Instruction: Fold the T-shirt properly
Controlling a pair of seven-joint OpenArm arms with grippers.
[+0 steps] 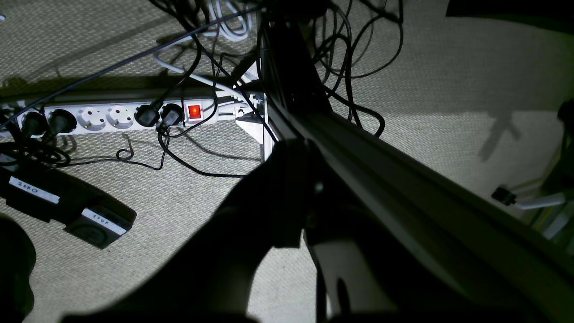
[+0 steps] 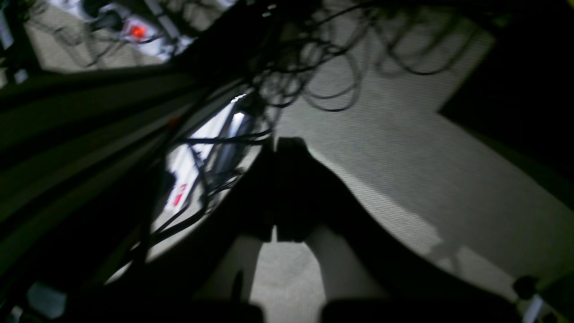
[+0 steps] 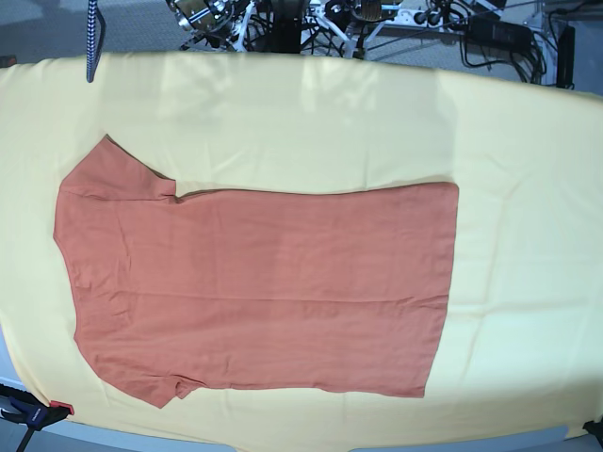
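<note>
We see the T-shirt (image 3: 254,292) lying flat on the yellow-covered table (image 3: 528,169), sleeves toward the base view's left. Both hands hang off it, fingers together. We should grip matching corners of one long edge and fold evenly.

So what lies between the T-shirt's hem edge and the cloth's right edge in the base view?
Only bare pale yellow cloth, lightly creased; the T-shirt lies flat to its left. Both grippers appear at the top edge of the base view.

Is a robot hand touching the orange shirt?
Apart. The base view shows the T-shirt flat on the yellow cloth with no gripper near; both wrist views show floor.
</note>
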